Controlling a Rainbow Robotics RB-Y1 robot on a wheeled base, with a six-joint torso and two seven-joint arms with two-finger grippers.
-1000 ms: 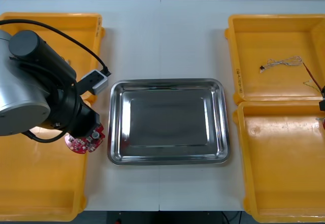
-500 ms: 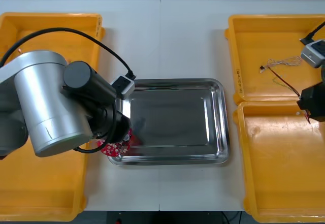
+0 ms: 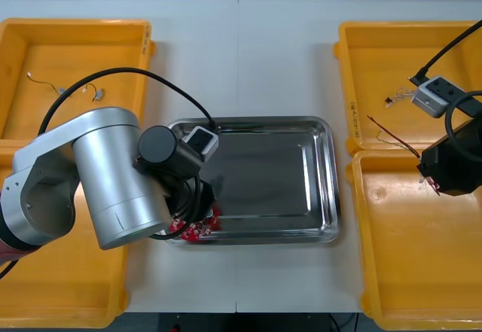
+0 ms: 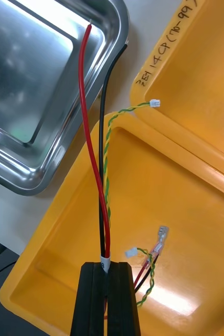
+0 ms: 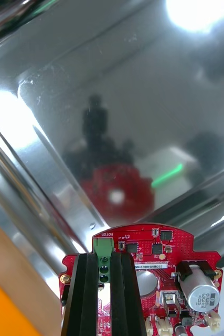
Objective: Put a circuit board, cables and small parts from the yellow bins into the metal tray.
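Swung over the metal tray [image 3: 332, 181], our left gripper [image 5: 104, 257] pinches the stiff, light circuit board [image 5: 164, 262] by its edge, and our right gripper [image 4: 107, 268] clamps limp cables [image 4: 104, 236] over a yellow bin [image 4: 159, 189].

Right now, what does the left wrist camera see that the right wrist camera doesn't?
Left wrist view, not the right wrist view: the left gripper, its black fingers shut on a round red circuit board, and the board's red reflection in the metal beyond it. Right wrist view, not the left wrist view: the right gripper shut on a bundle of red, black and twisted yellow-green cables, with yellow plastic bins behind it. Both views: the shiny metal tray.
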